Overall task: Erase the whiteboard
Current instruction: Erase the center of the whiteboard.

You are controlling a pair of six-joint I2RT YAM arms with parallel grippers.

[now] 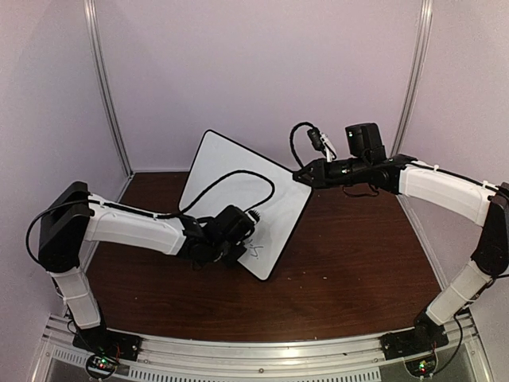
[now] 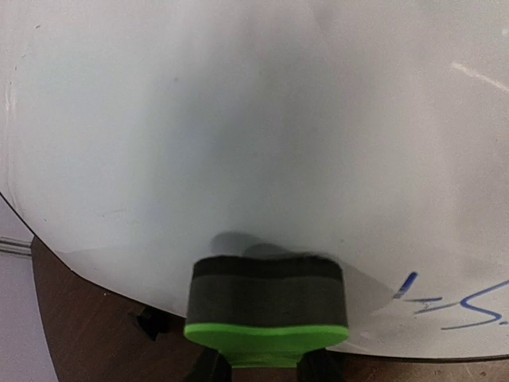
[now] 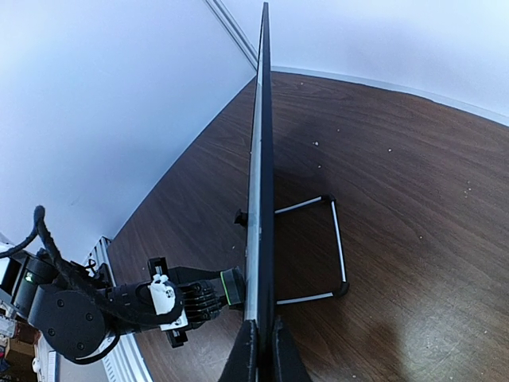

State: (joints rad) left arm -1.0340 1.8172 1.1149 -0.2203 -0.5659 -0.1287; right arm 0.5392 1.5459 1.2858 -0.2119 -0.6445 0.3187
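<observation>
The whiteboard (image 1: 238, 187) stands tilted on the brown table, with a few blue handwritten marks (image 1: 256, 252) near its lower corner. In the left wrist view the whiteboard (image 2: 238, 119) fills the frame and the blue marks (image 2: 469, 306) lie at the lower right. My left gripper (image 1: 241, 243) is shut on a green-backed black eraser (image 2: 266, 306), whose felt face presses on the board just left of the marks. My right gripper (image 1: 305, 177) is shut on the board's upper right edge. Edge-on in the right wrist view, the whiteboard (image 3: 258, 159) runs up from between my right gripper's (image 3: 262, 350) jaws.
A wire stand (image 3: 334, 247) props the board from behind on the brown table (image 1: 358, 255). A black cable (image 1: 231, 179) from the left arm loops across the board's face. White walls enclose the table at the back and sides.
</observation>
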